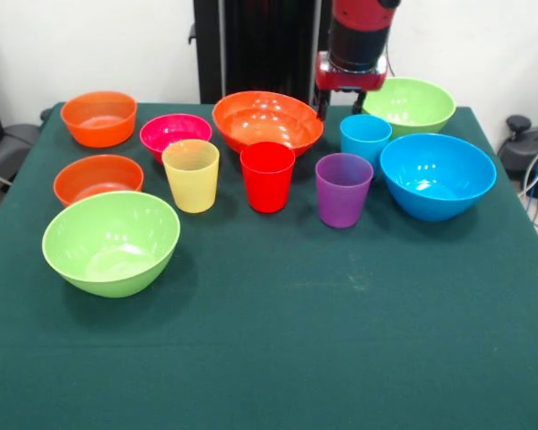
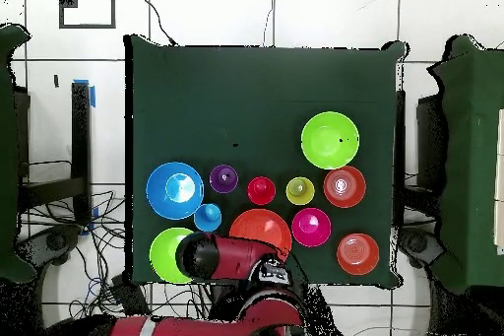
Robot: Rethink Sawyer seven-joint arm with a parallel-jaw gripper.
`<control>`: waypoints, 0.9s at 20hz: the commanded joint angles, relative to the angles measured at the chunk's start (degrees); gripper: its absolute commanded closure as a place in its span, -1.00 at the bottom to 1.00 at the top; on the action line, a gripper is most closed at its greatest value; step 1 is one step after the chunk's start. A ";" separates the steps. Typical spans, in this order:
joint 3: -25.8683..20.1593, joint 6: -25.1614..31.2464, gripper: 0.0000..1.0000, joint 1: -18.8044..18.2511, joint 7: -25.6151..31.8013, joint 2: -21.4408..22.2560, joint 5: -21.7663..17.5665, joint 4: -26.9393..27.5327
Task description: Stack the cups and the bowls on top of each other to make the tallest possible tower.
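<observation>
My gripper [image 1: 341, 104] hangs open and empty at the table's far side, between the wide orange bowl [image 1: 267, 121] and a lime green bowl [image 1: 409, 106]. Four cups stand upright in a loose row: yellow [image 1: 191, 175], red [image 1: 267, 176], purple [image 1: 343, 190] and light blue [image 1: 366, 139]. A large blue bowl [image 1: 438, 175] sits at the right. On the left are a magenta bowl [image 1: 175, 134], two small orange bowls [image 1: 99, 117] [image 1: 98, 179] and a second lime green bowl [image 1: 111, 242]. Nothing is stacked. From overhead, the arm's wrist [image 2: 197, 255] covers part of the lime green bowl [image 2: 169, 253].
A dark green cloth covers the table [image 1: 341, 340]. Its whole near half in the front view holds nothing but the left lime green bowl. Cables and chair parts lie past the table's side edges [image 2: 59, 243].
</observation>
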State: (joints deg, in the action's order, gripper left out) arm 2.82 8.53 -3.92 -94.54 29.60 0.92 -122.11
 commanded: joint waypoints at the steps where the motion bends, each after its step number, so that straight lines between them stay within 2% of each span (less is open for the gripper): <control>1: -8.08 -5.38 -1.00 -0.70 -9.87 -5.90 1.85 6.99; 8: -8.52 -8.72 -1.00 -0.41 -10.73 -7.55 1.30 6.92; 18: -6.04 -6.91 -1.00 1.87 -10.70 -6.79 2.23 7.56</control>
State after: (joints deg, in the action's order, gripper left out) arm 1.40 5.03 -3.50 -94.54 24.61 0.93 -120.95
